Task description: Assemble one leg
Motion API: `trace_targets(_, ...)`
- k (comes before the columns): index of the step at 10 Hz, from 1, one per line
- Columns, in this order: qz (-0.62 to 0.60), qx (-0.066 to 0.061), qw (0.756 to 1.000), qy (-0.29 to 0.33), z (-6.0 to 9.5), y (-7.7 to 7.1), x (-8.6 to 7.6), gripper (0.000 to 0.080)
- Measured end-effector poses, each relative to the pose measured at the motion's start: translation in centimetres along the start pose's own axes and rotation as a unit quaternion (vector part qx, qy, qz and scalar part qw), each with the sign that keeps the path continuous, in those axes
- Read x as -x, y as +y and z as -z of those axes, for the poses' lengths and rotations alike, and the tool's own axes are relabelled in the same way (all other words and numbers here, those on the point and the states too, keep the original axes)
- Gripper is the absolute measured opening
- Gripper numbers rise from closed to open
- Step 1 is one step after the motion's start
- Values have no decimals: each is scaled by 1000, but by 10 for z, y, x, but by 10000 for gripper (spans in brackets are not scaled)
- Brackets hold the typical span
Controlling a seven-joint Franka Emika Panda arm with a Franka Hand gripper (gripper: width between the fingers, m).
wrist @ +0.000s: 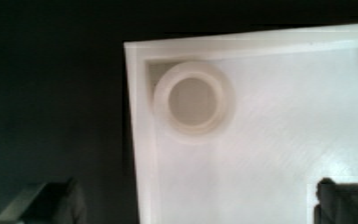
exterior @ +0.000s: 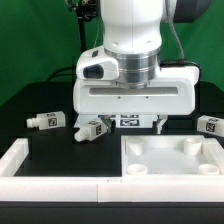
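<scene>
Three legs, stubby white pegs with black-and-white tags, lie on the black table in the exterior view: one [exterior: 45, 120] at the left, one [exterior: 90, 128] beside my gripper, one [exterior: 212, 125] at the far right. The large white panel [exterior: 170, 158] with round sockets lies at the front right. My gripper [exterior: 130, 124] hangs low behind the panel's far edge, open and empty. In the wrist view the gripper [wrist: 194, 203] has dark fingertips [wrist: 44, 205] set wide apart over a corner of the panel [wrist: 282, 150], with a round socket [wrist: 194, 100] in view. No leg shows there.
A white raised wall [exterior: 25, 165] runs along the front left and across the front edge, next to the panel. A large tagged white sheet [exterior: 130, 122] shows behind my fingers at the back. The arm's body hides the table behind it.
</scene>
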State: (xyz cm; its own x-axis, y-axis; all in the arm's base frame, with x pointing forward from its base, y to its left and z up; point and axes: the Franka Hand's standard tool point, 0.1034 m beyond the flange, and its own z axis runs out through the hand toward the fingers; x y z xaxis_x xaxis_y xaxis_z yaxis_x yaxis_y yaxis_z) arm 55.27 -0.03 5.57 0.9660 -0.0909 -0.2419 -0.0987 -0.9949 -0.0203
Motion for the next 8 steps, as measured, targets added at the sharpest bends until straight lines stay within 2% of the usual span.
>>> trace_targets(1, -14, 2, 1000, -15, -1, -2, 4, 649)
trace_targets(2, -15, 3, 1000, -18, 7, -7, 14, 649)
trace_targets(4, -17, 3, 1000, -23, 19, -5, 42, 649)
trace_targets(5, -17, 2, 1000, -23, 22, -4, 47, 649)
trace_targets(8, -16, 2, 1000, -25, 18, -4, 45, 649)
